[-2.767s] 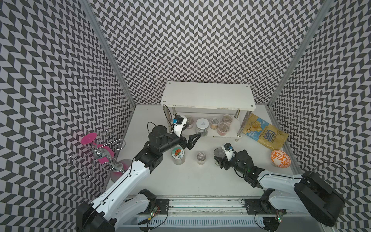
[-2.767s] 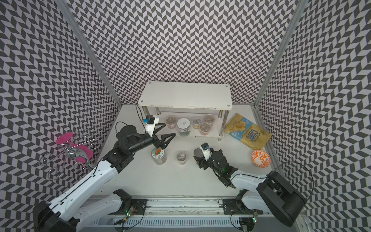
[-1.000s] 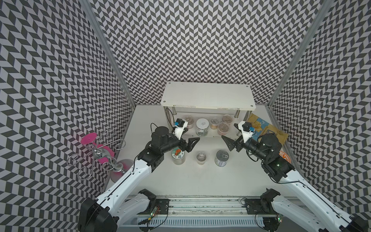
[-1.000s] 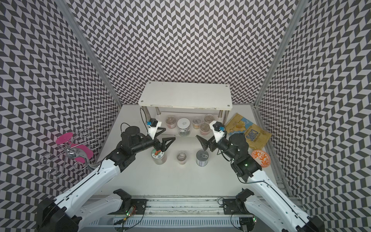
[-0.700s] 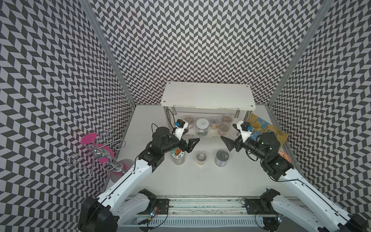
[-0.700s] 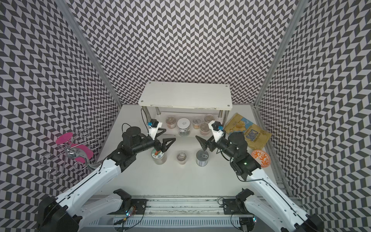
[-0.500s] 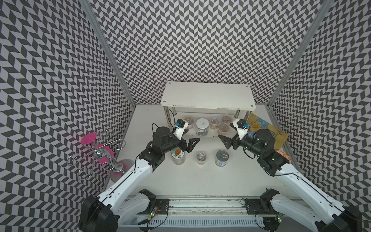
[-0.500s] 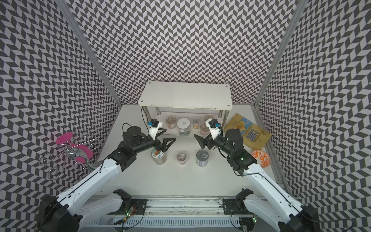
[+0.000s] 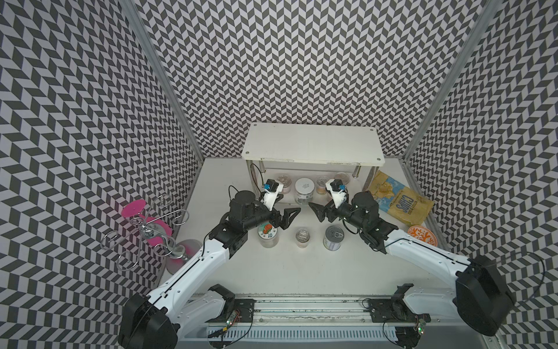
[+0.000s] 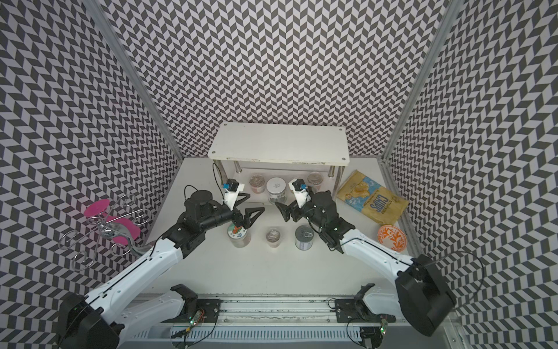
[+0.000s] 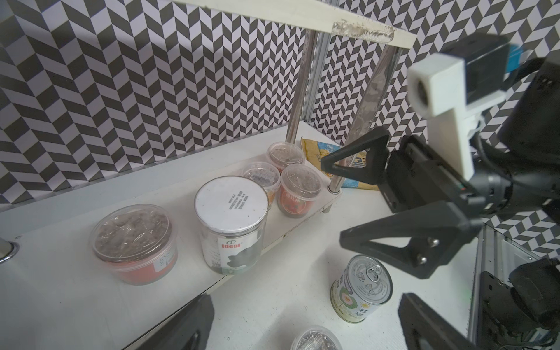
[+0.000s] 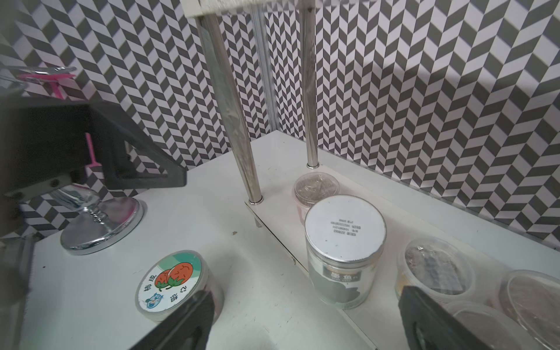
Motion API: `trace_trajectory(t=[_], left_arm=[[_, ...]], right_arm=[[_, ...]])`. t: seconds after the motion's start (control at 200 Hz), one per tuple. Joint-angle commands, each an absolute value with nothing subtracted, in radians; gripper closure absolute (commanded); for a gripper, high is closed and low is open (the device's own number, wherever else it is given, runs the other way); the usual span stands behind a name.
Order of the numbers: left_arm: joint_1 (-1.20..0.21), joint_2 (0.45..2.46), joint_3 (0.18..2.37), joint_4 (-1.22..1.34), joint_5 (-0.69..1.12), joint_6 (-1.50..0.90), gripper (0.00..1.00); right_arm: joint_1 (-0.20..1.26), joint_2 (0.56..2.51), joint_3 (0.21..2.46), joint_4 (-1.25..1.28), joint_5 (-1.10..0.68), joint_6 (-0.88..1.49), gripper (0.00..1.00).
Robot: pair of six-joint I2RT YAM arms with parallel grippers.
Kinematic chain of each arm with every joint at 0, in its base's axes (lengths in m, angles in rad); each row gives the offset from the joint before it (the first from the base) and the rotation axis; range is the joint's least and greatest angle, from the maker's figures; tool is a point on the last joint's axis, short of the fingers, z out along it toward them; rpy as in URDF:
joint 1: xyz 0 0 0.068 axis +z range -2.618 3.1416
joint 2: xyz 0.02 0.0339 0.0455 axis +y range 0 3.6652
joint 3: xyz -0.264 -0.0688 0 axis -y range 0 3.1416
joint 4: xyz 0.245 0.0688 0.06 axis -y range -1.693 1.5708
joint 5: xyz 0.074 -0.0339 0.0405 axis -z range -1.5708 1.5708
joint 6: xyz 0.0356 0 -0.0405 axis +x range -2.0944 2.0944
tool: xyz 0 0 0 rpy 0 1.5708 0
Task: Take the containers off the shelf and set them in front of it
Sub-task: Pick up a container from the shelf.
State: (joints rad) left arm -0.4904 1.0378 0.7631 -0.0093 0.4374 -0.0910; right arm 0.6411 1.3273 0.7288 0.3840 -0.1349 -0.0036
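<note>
The white shelf (image 9: 312,145) holds on its lower board a clear white-lidded jar (image 11: 231,224) and several film-topped cups (image 11: 133,242) (image 11: 300,188). Before it stand a tomato-lidded jar (image 9: 268,231), a small cup (image 9: 302,236) and a pull-tab tin can (image 9: 333,237). My left gripper (image 9: 288,205) hovers open above the tomato jar, pointing right. The right gripper (image 9: 317,202) hovers open above the can, pointing left. Their tips face each other just in front of the white-lidded jar (image 12: 344,248). Neither holds anything.
A yellow-blue chips bag (image 9: 398,201) lies right of the shelf, with an orange-patterned bowl (image 9: 421,237) in front of it. A chrome wire stand with pink discs (image 9: 148,226) stands at the left wall. Chrome shelf legs (image 12: 233,121) flank the board.
The right gripper has left the tin can standing, risen and swung left toward the shelf front. The left gripper has sunk a little. Both stay open.
</note>
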Motion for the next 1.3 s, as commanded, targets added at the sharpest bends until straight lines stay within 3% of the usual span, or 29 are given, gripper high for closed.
trace_trajectory(t=[0.0, 0.461, 0.991, 1.297], left_arm=[[-0.488, 1.009, 0.76, -0.006, 0.428, -0.086, 0.01], [-0.486, 0.987, 0.75, -0.021, 0.42, -0.085, 0.0], [-0.486, 0.981, 0.75, -0.03, 0.425, -0.08, 0.0], [-0.488, 0.979, 0.745, -0.021, 0.422, -0.079, 0.0]], right_arm=[[0.665, 1.418, 0.759, 0.504, -0.025, 0.032, 0.0], [0.669, 1.721, 0.92, 0.584, 0.079, 0.069, 0.0], [0.669, 1.892, 1.087, 0.588, 0.119, 0.104, 0.0], [0.669, 1.848, 1.029, 0.639, 0.099, 0.059, 0.2]])
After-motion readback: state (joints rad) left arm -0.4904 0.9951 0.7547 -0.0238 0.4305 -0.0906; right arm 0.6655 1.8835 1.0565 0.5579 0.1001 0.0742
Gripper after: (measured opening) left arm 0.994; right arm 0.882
